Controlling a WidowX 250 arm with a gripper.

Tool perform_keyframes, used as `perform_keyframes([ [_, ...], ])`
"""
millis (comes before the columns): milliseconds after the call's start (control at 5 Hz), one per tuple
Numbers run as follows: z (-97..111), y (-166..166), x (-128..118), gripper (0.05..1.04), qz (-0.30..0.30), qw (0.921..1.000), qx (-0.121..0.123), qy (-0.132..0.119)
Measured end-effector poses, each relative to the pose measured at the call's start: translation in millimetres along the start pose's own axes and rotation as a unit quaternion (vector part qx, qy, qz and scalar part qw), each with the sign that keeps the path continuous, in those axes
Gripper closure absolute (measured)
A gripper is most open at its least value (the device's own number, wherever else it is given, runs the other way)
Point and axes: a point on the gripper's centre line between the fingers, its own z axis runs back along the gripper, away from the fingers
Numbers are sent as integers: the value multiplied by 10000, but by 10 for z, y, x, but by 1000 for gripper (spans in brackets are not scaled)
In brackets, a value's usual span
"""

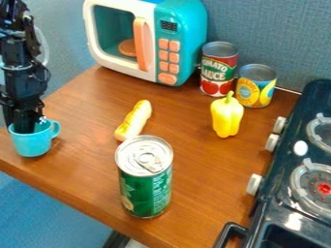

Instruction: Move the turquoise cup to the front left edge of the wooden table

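At the left edge of the view my black gripper (26, 123) hangs down with its lower end inside the mouth of a teal cup (34, 144). The cup stands upright near the table's left edge, its handle toward the right. The cup's wall hides the gripper's tips, so how they stand and whether they touch the cup cannot be told. To the right of the cup lies a yellowish bread-like piece (134, 120), and a green can (146, 186) with a silver lid stands in front of it.
A teal and white toy microwave (121, 36) stands at the back. Right of it are a tomato sauce can (218, 70) and a yellow-labelled can (256, 87), with a yellow pepper (227, 116) before them. A dark toy stove (291, 160) lines the right side of the wooden table (194, 169).
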Motion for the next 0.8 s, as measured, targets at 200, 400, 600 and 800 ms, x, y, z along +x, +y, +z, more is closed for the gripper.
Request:
perform_keyframes([
  [200, 95, -47, 12, 485, -26, 9995, -104, -287],
  [400, 249, -6, -17, 189, 21, 9987, -12, -511],
  [600, 366, -7, -35, 73, 2, 9980, 54, -633],
  [800, 600, -14, -94, 77, -27, 9983, 64, -581],
])
